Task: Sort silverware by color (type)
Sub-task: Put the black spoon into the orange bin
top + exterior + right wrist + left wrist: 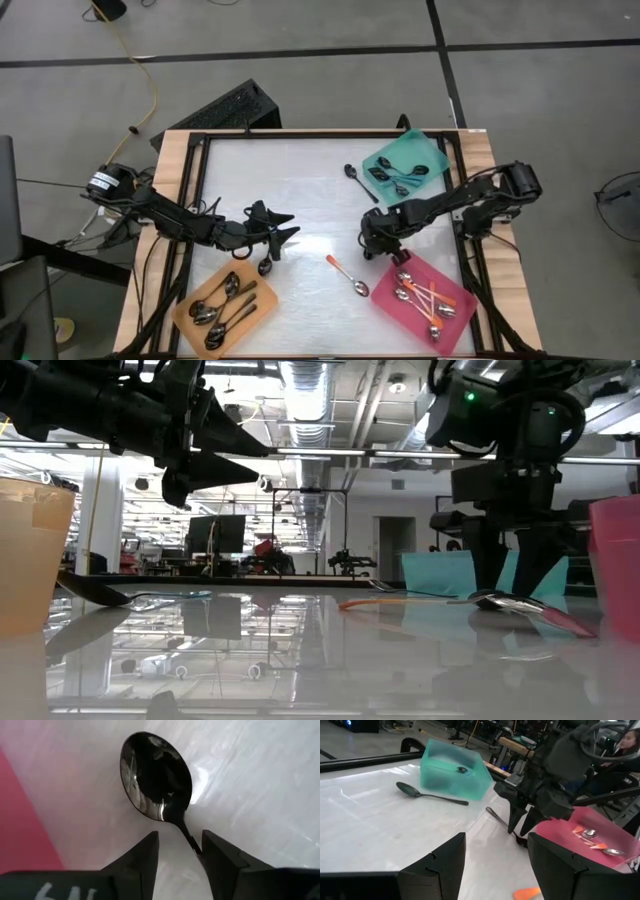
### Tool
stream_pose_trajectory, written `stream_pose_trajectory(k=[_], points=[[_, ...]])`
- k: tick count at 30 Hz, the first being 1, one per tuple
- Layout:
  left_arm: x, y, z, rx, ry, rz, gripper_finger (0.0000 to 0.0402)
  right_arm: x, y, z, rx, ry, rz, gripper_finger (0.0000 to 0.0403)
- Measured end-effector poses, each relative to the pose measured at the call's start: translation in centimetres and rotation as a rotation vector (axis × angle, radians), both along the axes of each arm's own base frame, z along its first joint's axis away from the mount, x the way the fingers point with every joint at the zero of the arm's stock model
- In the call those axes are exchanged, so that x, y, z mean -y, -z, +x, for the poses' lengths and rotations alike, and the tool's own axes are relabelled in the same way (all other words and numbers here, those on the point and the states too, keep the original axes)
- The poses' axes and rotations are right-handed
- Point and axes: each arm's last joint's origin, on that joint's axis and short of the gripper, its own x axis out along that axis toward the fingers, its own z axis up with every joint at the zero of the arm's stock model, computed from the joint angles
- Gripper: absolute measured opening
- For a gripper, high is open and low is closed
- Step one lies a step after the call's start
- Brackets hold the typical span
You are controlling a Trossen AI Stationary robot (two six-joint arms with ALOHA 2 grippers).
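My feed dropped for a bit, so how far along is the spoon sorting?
Mostly done: dark spoons lie in the orange tray, orange-handled ones in the pink tray, teal-handled ones in the teal tray. In hand: the right tool is down over a dark spoon, fingers either side of its handle, not yet shut. Left: an orange-handled spoon, a dark spoon by the teal tray, and one below the open left tool.

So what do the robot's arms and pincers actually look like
Both arms are dark, nearly black, jointed segments with black cables running along them. The left arm carries a white label near its base; the right arm shows a small green light in the low view. The left pincer and the right pincer each have two chunky, angular black fingers. White lettering marks the right one's body.
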Motion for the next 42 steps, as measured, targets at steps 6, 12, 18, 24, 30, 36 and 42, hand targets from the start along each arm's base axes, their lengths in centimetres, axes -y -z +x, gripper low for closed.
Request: stream_pose_trajectory(k=[6,12,18,24,30,36,42], points=[[0.0,0.0,0.0,-0.004,0.0,-0.001,0.0197,0.4,0.0,0.0,-0.006,0.024,-0.007,0.0128],[0.0,0.0,0.0,-0.003,-0.001,-0.003,0.0197,0.5,0.1,0.0,-0.009,0.039,-0.021,0.0078],[0.0,0.0,0.0,-0.003,-0.001,-0.003,0.0197,0.6,0.1,-0.1,-0.01,0.095,-0.033,0.0032],[0.0,0.0,0.0,0.001,-0.003,-0.013,0.0197,0.6,0.1,0.0,0.001,0.181,-0.009,0.0007],[0.0,0.0,0.0,0.004,-0.005,-0.023,0.0197,0.5,-0.6,0.8,0.03,0.254,0.017,0.0005],[0.0,0.0,0.0,0.008,-0.007,-0.032,0.0197,0.5,-2.4,2.5,0.121,0.28,0.01,0.0003],[0.0,0.1,0.0,0.013,-0.01,-0.046,0.0197,0.4,-4.3,4.2,0.25,0.33,0.005,0.0002]])
